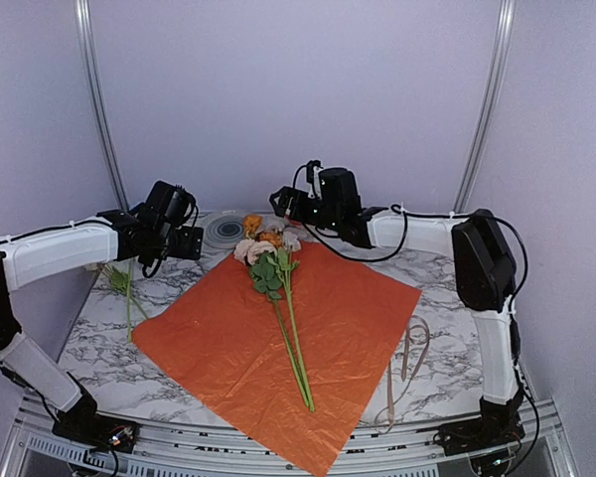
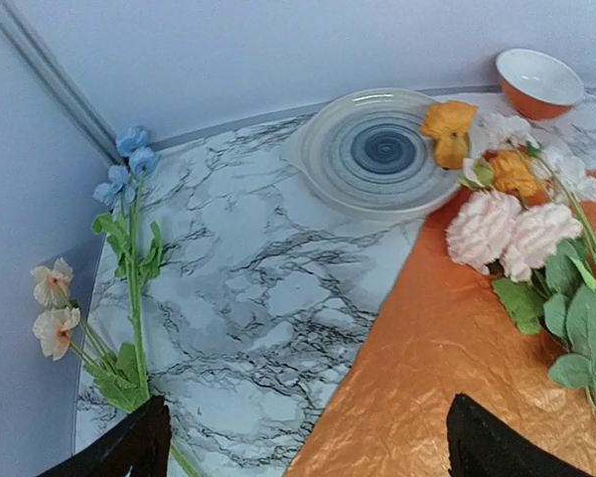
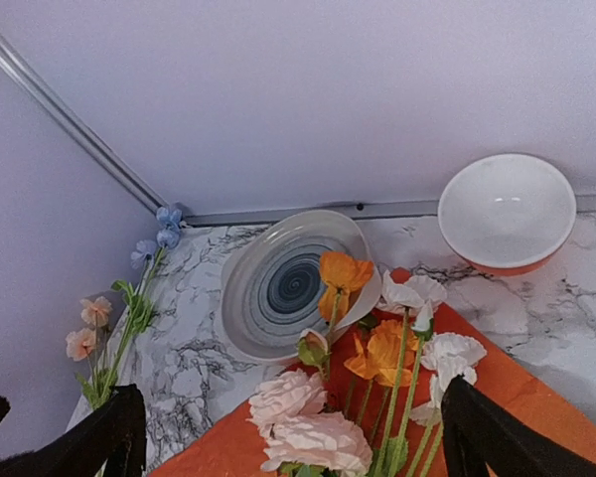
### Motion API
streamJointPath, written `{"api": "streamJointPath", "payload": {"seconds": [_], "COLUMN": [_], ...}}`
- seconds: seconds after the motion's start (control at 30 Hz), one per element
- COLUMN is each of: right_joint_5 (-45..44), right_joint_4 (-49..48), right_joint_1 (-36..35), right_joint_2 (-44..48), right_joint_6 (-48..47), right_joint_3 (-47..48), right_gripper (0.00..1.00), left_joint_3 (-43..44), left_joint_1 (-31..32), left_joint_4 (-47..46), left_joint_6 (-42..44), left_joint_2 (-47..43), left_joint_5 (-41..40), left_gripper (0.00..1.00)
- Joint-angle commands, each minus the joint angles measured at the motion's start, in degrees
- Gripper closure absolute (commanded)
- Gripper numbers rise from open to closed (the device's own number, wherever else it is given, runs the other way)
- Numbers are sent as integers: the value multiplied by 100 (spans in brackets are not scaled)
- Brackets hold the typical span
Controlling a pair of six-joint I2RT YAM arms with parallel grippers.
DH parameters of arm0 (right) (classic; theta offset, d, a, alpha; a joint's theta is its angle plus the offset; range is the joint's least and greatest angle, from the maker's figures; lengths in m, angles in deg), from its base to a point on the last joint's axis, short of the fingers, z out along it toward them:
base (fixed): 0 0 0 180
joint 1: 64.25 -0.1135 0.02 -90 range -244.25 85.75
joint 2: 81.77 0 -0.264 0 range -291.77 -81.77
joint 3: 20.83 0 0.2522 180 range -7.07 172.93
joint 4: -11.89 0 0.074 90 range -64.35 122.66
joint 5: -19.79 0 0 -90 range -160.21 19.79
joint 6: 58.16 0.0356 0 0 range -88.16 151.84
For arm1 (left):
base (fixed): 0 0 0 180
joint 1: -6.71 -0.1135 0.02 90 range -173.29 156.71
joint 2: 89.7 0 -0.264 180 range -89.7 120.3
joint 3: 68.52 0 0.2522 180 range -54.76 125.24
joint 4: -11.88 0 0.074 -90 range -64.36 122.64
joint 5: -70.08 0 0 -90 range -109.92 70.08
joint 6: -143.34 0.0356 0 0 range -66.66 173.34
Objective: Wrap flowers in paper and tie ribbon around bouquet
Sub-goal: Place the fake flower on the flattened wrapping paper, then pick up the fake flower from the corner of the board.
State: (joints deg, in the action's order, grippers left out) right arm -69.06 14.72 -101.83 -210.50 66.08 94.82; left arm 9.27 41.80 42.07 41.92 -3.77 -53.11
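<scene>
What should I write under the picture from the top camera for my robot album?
A bunch of flowers lies across the orange paper on the marble table, with the ribbon lying beside it.

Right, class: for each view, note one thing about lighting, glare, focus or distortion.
Top external: soft, even light, with hardly any shadow beside the flowers; the wall rails bow, a wide-lens effect. Left wrist: the crinkled paper shows a golden sheen; the fingertips of the left tool are dark silhouettes. Right wrist: the bowl carries a soft highlight on its white inside.

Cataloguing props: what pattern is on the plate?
Concentric blue-grey rings on the plate, best in left wrist view.
</scene>
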Motion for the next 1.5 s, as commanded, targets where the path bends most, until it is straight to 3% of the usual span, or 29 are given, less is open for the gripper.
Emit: {"api": "streamJointPath", "payload": {"seconds": [0.0, 0.1, 0.17, 0.23, 0.3, 0.43, 0.53, 0.83, 0.9, 0.97, 1.27, 1.47], "right_joint_5": [-84, -272, -272, -205, -210, -178, -84, -184, -219, -180, -124, -90], "right_joint_4": [490, 914, 1029, 1086, 1136, 1204, 1275, 1605, 1624, 1622, 1614, 1596], "right_joint_1": [-434, -659, -741, -767, -768, -768, -766, -768, -768, -770, -768, -768], "right_joint_2": [1281, 1962, 2436, 2863, 3218, 3688, 3888, 3971, 3965, 3960, 3910, 4001], "right_joint_6": [-1238, -1603, -1699, -1752, -1796, -1855, -1999, -2156, -2116, -2055, -1945, -1994], "right_joint_3": [-516, -1117, -1602, -2077, -2479, -3110, -3362, -3550, -3532, -3510, -3498, -3488], "right_gripper": [0, 0, 0, 1, 1, 1, 1, 1, 1, 1, 1, 0], "left_joint_3": [339, -170, -689, -1204, -1566, -1894, -1995, -2366, -2386, -2431, -2603, -1943], "left_joint_1": [-862, -1426, -1532, -1574, -1712, -2023, -2134, -2325, -2329, -2329, -2321, -2081], "left_joint_4": [1116, 1189, 1051, 892, 800, 778, 754, 257, 206, 204, 333, 541], "left_joint_6": [-880, -1557, -1909, -2228, -2476, -2581, -2618, -2573, -2561, -2588, -2391, -1599], "left_joint_2": [232, 97, -133, -344, -438, -280, -108, 419, 515, 442, -1119, -2276], "left_joint_5": [670, 1386, 1266, 1153, 1128, 1096, 1134, 1388, 1357, 1285, 858, 403], "left_gripper": [11, 36, 42, 36, 21, 19, 24, 64, 79, 100, 100, 100]}}
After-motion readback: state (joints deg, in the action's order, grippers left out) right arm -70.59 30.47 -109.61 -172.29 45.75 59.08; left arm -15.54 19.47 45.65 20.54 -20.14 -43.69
